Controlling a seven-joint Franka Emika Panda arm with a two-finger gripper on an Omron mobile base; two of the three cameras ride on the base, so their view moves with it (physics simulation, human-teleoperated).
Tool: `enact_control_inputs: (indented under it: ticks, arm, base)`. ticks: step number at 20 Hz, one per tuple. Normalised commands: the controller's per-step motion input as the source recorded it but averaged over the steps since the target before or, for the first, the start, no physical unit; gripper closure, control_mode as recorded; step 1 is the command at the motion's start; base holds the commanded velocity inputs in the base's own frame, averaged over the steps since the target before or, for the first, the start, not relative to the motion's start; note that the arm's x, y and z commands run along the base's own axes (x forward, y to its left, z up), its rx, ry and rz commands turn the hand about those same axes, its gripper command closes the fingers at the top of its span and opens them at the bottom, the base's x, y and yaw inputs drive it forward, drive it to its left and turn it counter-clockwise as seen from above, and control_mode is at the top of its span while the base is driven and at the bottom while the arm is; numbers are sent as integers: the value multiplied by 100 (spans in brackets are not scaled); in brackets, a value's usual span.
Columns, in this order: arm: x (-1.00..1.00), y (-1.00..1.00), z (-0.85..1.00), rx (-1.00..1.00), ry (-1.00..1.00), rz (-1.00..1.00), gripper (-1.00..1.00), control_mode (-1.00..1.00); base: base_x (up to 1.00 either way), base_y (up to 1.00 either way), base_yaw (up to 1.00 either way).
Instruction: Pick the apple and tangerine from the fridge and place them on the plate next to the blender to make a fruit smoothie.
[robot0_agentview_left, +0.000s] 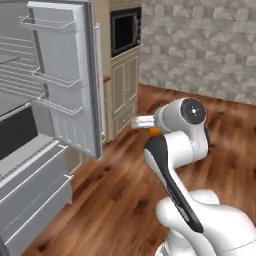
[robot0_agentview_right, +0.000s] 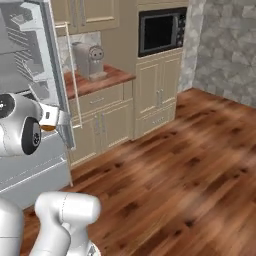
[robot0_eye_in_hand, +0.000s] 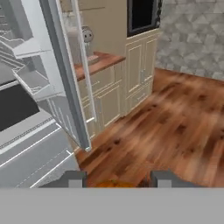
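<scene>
Pinching the tangerine between its two fingertips, the tool hangs out over the wooden floor, just clear of the fridge. Left of the tool the fridge door stands wide open, racks showing. Ahead of the tool sit beige cabinets, a built-in microwave above them, and a coffee machine on the countertop beside.

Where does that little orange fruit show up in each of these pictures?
Left base view: the tangerine peeks out centre, behind the white arm.
Right base view: far left, under the hand.
Hand view: bottom centre, between the jaws.
Shared landmark: the open fridge door.
</scene>
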Motion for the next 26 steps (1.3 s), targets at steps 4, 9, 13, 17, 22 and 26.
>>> enact_control_inputs:
  ticks: [4, 9, 13, 17, 22, 26]
  arm:
    - [0, 0, 0, 0, 0, 0, 100, 100]
    - [0, 0, 0, 0, 0, 0, 100, 100]
    - [0, 0, 0, 0, 0, 0, 100, 100]
    - [0, 0, 0, 0, 0, 0, 100, 100]
    - [0, 0, 0, 0, 0, 0, 100, 100]
    - [0, 0, 0, 0, 0, 0, 100, 100]
  base:
    - [-67, 11, -86]
    - [-68, 1, -82]
    - [-23, -59, -70]
    - [0, -100, -50]
    - [19, -100, -34]
    - [74, -100, -20]
